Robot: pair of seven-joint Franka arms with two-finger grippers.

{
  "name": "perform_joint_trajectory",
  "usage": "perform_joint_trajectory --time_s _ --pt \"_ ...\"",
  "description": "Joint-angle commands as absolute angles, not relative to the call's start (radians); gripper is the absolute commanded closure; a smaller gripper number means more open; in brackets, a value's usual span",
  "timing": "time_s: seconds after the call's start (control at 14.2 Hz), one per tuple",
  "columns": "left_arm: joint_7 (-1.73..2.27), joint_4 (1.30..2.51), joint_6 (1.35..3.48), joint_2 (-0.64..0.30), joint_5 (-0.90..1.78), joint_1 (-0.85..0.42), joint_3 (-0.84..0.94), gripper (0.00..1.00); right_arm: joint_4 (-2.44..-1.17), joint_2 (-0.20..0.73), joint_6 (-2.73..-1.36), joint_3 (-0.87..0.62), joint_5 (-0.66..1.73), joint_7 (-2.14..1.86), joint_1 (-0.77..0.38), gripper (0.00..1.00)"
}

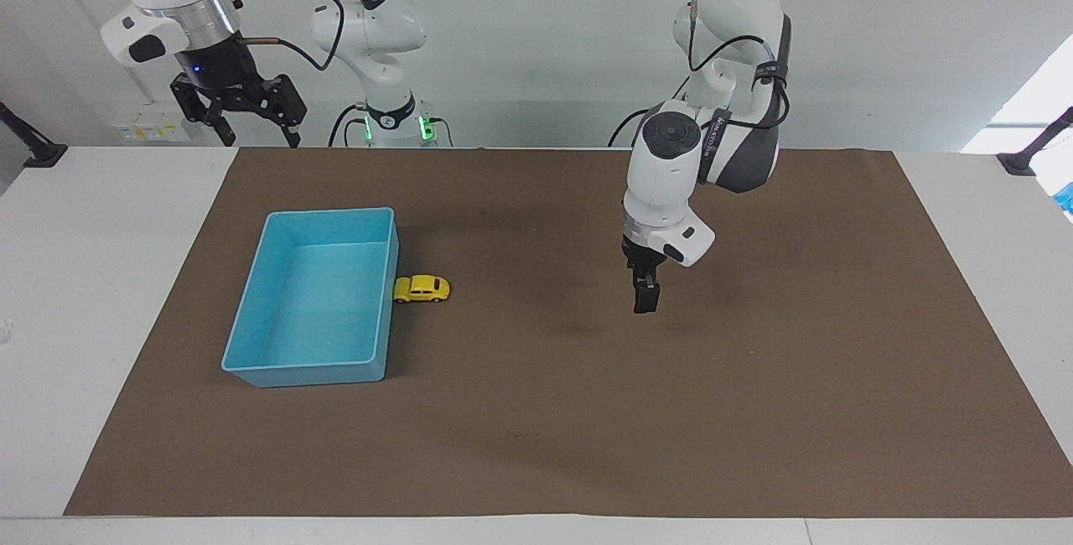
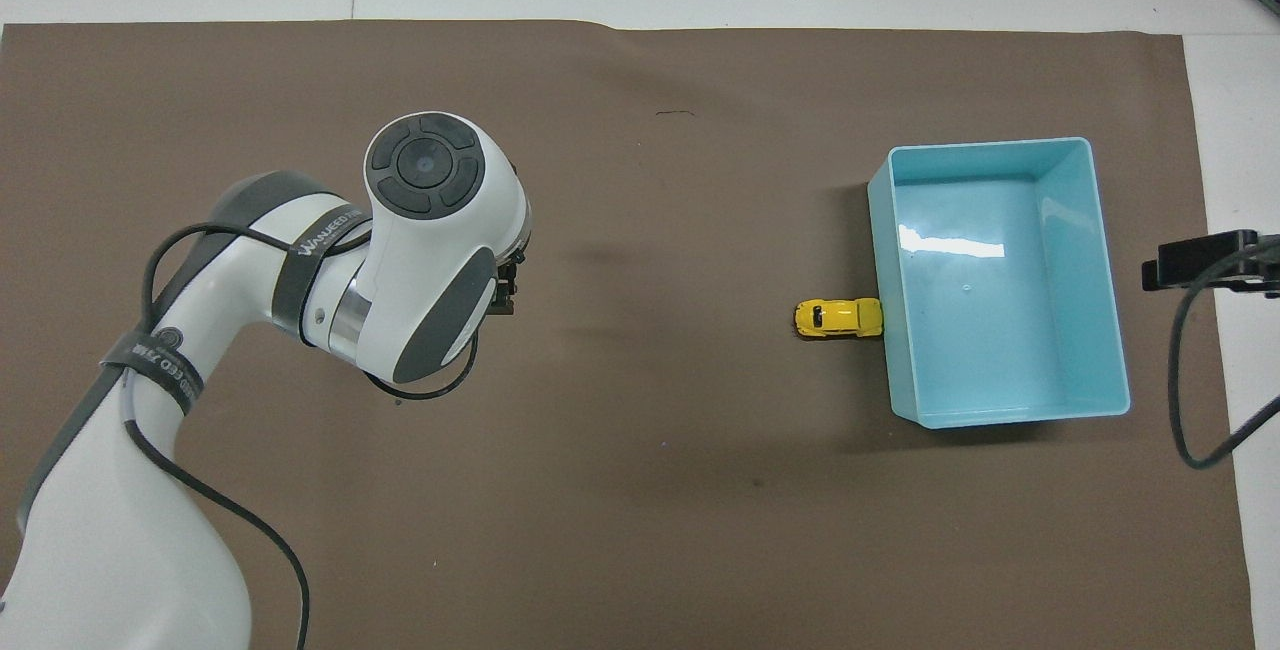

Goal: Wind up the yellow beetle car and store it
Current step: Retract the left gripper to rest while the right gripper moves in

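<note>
Facing view, item list.

Yellow beetle car (image 1: 422, 288): on its wheels on the brown mat (image 1: 754, 411), one end touching the outer long wall of the light blue bin (image 1: 251, 335) on the side toward the left arm's end of the surface. Not in the bin; held by nothing.

Light blue bin: open-topped, nothing in it, toward the right arm's end of the mat.

Left gripper (image 1: 645, 299): hangs above bare mat mid-surface, well apart from the car, pointing down, jaws released and carrying nothing.

Right gripper (image 1: 237, 109): raised over the right arm's end of the surface, jaws spread, carrying nothing; this arm waits.

Step in hand, as judged: the car rests against the bin, so storing is what remains. Advice: descend from above with jaws spanning the car's narrow width across its flanks, centred on the body; lift clear of the rim before crossing over the bin; release low inside so the car does not bounce out.

Obstructions: the bin wall touches one end of the car, leaving no room for a lengthwise grasp there. The right gripper sits closer to the bin. Mat otherwise bare around the car.
</note>
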State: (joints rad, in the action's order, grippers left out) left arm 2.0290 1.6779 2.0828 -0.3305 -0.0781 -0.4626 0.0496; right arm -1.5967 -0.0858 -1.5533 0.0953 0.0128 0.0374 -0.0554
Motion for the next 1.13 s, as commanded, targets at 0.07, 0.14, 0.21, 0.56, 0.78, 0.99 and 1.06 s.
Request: perform_joint_trajectory --time_s 0.07,0.14,0.21,0.56,0.78,0.99,1.06 --pt "1.806 1.686 2.039 -0.272 -0.092 -0.453 0.051 0.0 -1.595 -0.094 -1.537 0.094 0.021 0.057 -0.052 0.0" --pt "1.717 1.686 2.027 -0.265 -0.091 -0.451 0.051 0.0 -1.595 -0.094 -1.537 0.095 0.021 0.057 -0.052 0.0" --pt "1.656 1.687 2.014 -0.258 -0.091 -0.448 0.051 0.0 -1.595 -0.094 -1.537 0.095 0.021 0.057 -0.052 0.0" --pt "1.355 1.7 1.981 -0.247 -0.089 -0.402 0.051 0.0 -1.595 -0.095 -1.536 0.098 0.021 0.057 -0.052 0.0" --pt "1.217 1.729 1.976 -0.207 -0.089 -0.348 0.052 0.0 -1.595 -0.095 -1.534 0.095 0.02 0.055 -0.052 0.0" --pt "1.058 1.761 1.965 -0.146 -0.071 -0.292 0.052 0.0 -1.601 -0.103 -1.528 0.087 0.021 0.035 -0.054 0.0" --pt "0.99 1.759 1.956 -0.135 -0.054 -0.27 0.052 0.0 -1.601 -0.103 -1.523 0.086 0.021 0.019 -0.054 0.0"
